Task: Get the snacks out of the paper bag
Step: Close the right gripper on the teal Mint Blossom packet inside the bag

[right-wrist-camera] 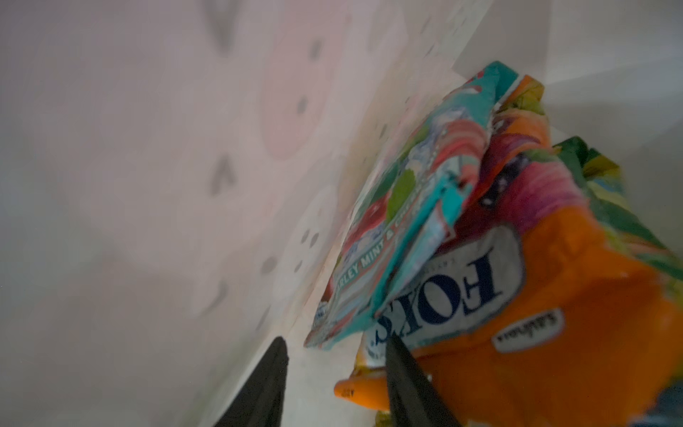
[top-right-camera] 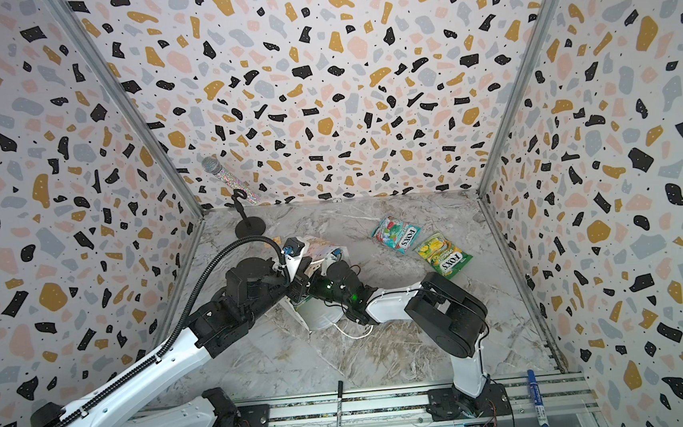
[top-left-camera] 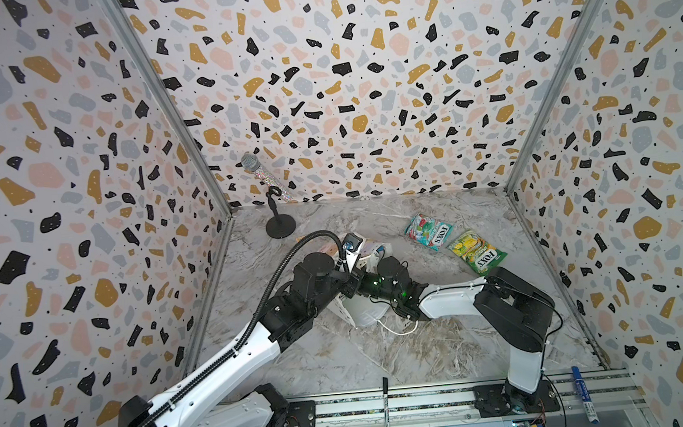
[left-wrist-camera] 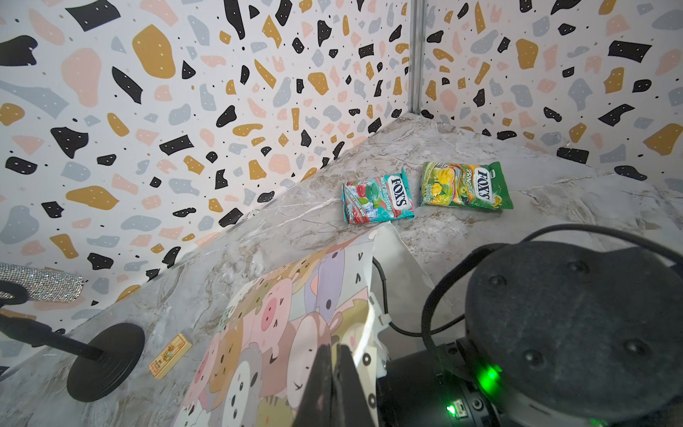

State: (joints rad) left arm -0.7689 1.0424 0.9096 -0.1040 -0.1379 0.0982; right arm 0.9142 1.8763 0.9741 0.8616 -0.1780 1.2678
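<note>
The paper bag (top-left-camera: 362, 313) (top-right-camera: 319, 318) lies on its side mid-table, its cartoon-animal face (left-wrist-camera: 281, 325) turned up. My left gripper (left-wrist-camera: 334, 351) is shut on the bag's rim and holds the mouth up. My right gripper (right-wrist-camera: 335, 340) is inside the bag, jaws open. One of its fingers (right-wrist-camera: 406, 369) lies over the edge of an orange snack (right-wrist-camera: 554, 332). A teal snack (right-wrist-camera: 399, 207) and a green one (right-wrist-camera: 598, 173) are stacked beside it. Two snacks lie on the table at the back right, a teal packet (top-left-camera: 428, 231) (top-right-camera: 396, 234) (left-wrist-camera: 377, 196) and a green-yellow packet (top-left-camera: 476, 252) (top-right-camera: 443, 255) (left-wrist-camera: 464, 185).
A microphone on a black round stand (top-left-camera: 279, 225) (left-wrist-camera: 105, 360) stands at the back left. A small tan tag (left-wrist-camera: 170, 355) lies beside the bag. A black pen (top-left-camera: 386, 407) and a blue marker (top-left-camera: 583, 393) rest on the front rail. Patterned walls enclose three sides.
</note>
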